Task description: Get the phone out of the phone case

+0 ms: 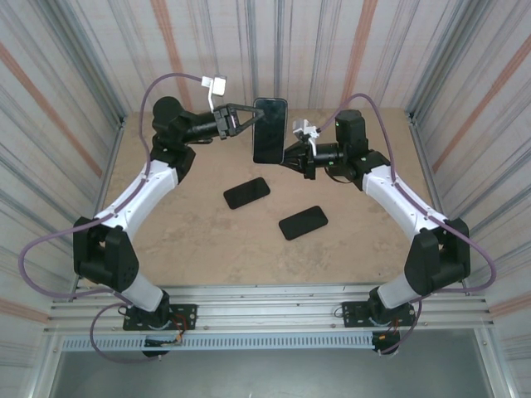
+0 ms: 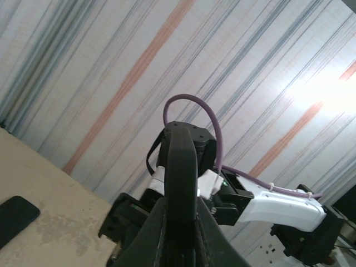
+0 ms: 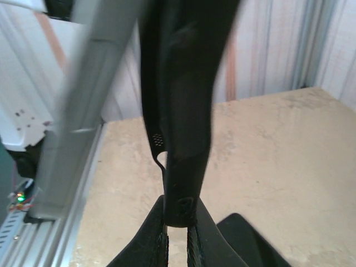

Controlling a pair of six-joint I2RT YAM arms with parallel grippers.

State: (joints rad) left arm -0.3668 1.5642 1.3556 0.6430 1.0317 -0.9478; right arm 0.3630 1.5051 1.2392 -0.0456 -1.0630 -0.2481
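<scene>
My left gripper (image 1: 246, 121) is clamped on the left edge of the phone (image 1: 270, 130), which stands upright in the air above the table (image 1: 191, 232) — held clear, I judge, so both sides can be worked. Its case (image 2: 181, 167) appears to be on; any parting I cannot tell. My right gripper (image 1: 288, 154) is closed on the lower right edge — the opposing hold for peeling. Two spare phones (image 1: 246, 192) lie flat below, untouched.

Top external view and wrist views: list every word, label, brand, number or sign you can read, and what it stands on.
None is legible.
The held phone shows a blank dark face.
The left slab and the right slab, both dark, show no markings.
</scene>
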